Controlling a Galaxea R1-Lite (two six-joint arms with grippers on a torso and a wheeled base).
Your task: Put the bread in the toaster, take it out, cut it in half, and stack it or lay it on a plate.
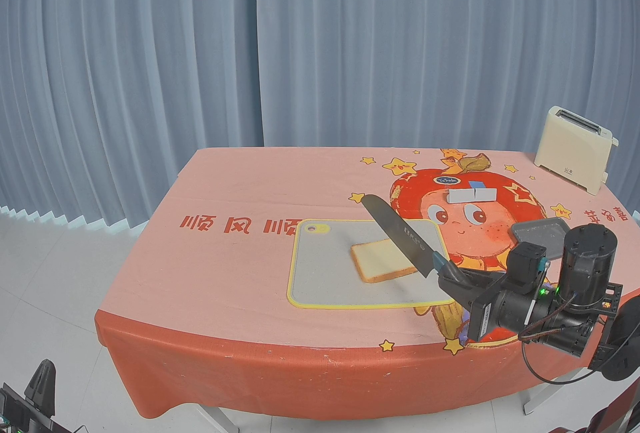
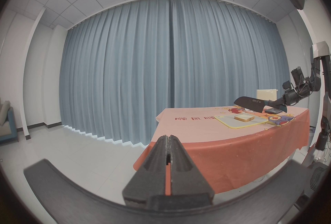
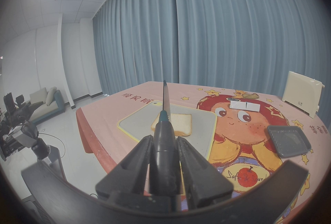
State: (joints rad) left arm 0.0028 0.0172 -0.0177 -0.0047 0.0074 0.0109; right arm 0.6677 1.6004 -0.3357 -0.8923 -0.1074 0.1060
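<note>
Steel-bladed knife, clamped by its dark handle in the right pincer. The blade points forward from the fingers, edge down, and is raised clear of the bread. The slice lies flat on the grey cutting board just ahead of this pincer. In the head view the blade crosses the slice and hides its corner nearest the pincer. The fingers cover most of the handle. Dark tray near the pincer, to its right. Toaster well beyond it at the table's far edge, slot interior hidden. Left pincer, fingers pressed together, hangs off the table, well apart from the board.
</note>
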